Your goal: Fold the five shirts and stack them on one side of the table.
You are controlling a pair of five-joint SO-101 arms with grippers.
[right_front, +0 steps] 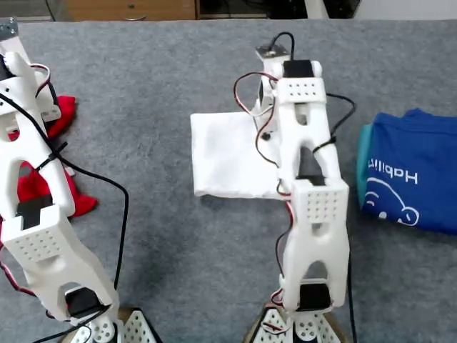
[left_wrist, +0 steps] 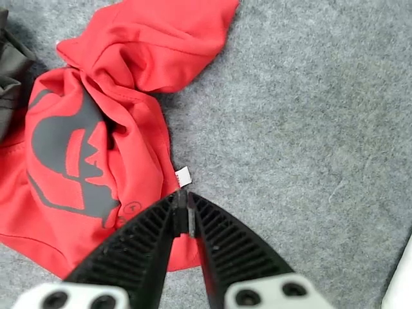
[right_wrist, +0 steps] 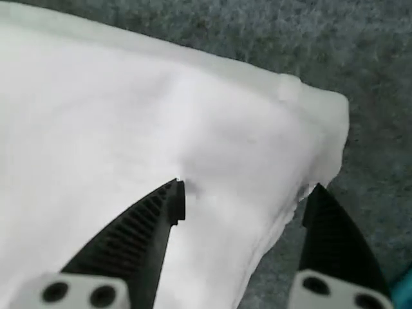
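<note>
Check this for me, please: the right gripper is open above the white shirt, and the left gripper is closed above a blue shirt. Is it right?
Not quite. The left gripper is closed above the red shirt, not a blue one; the left wrist view shows this. The right gripper is indeed open above the white shirt.

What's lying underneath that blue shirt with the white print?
A strip of teal cloth peeks out from under the blue shirt along one edge. The rest is covered, so whether more lies below cannot be seen.
</note>
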